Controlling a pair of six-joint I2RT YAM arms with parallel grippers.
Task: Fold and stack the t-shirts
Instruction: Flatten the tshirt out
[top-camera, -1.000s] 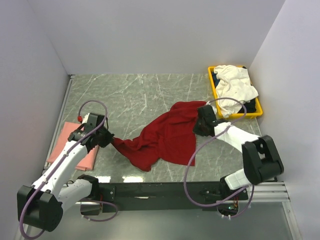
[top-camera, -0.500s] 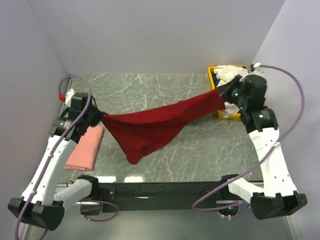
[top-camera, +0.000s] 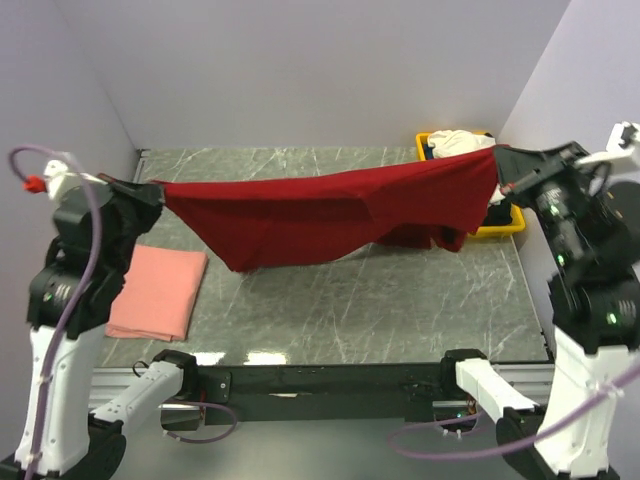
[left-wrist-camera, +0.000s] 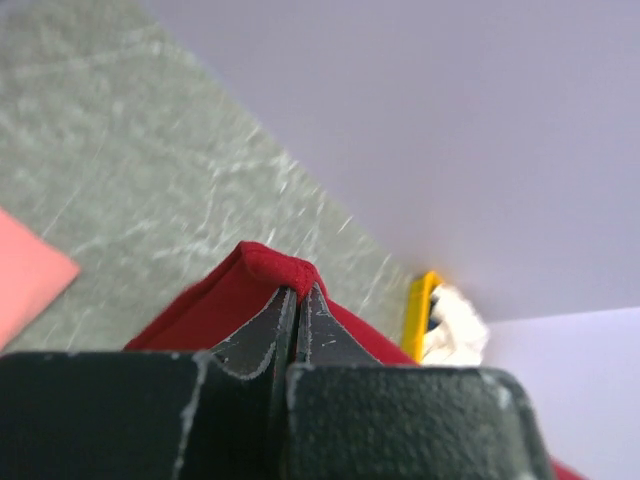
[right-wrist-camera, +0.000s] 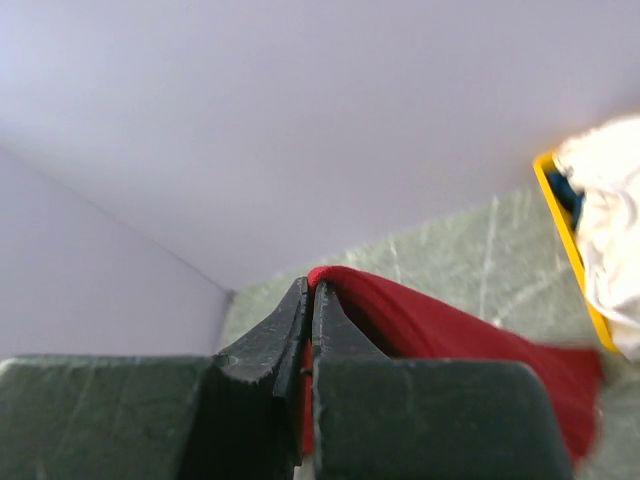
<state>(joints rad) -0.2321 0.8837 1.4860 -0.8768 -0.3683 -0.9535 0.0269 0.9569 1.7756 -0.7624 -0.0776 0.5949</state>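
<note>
Bench (top-camera: 330, 310): it is carrying the whole scene, and its grey marbled middle is showing under the hanging cloth.
Dark red t-shirt (top-camera: 320, 215): a second ago it was lying crumpled on the bench. Now it is hanging in the air, stretched wide between the two arms over the far half of the bench, with its lower edge sagging.
Meaning for the task: the shirt is probably being opened out so that it can be laid flat, so folding is not yet starting.
Salmon-pink t-shirt (top-camera: 158, 292): it is lying folded at the near left of the bench, under the left arm and apart from the red cloth.
Yellow bin (top-camera: 500, 229): it is sitting in the far right corner, partly hiding behind the red cloth.
White t-shirt (top-camera: 458, 140): it is lying heaped in the bin, unfolded.
Left fingers (left-wrist-camera: 262, 338): they are pressing fully together, pinching a fold of the red shirt's edge.
Right fingers (right-wrist-camera: 268, 340): they are likewise clamping tight on the opposite red corner.
Standing in the way: the bunched right end is drooping just beside the bin and may be catching its rim as the shirt rises. The pink shirt is lying close to the landing area.
</note>
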